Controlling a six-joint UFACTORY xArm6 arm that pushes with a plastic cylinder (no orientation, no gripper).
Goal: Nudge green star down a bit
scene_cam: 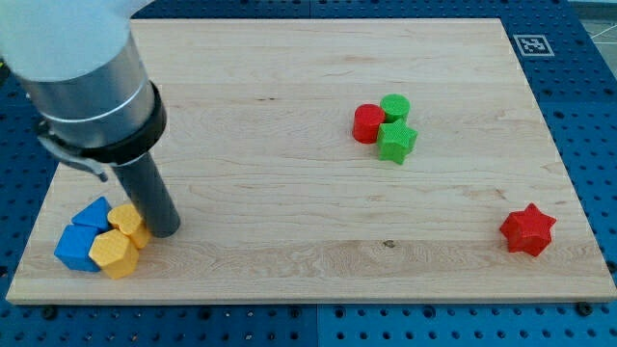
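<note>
The green star [396,141] lies on the wooden board right of centre, touching a red round block [366,123] on its upper left and a green round block [394,107] just above it. My tip [165,231] rests on the board far to the view's left, right beside a yellow block [128,224], a long way from the green star.
At the bottom left sit two yellow blocks, the lower one [115,254] larger, and two blue blocks [76,248] [93,214] bunched together. A red star [527,229] lies near the bottom right. The board's edge [308,297] runs along the bottom.
</note>
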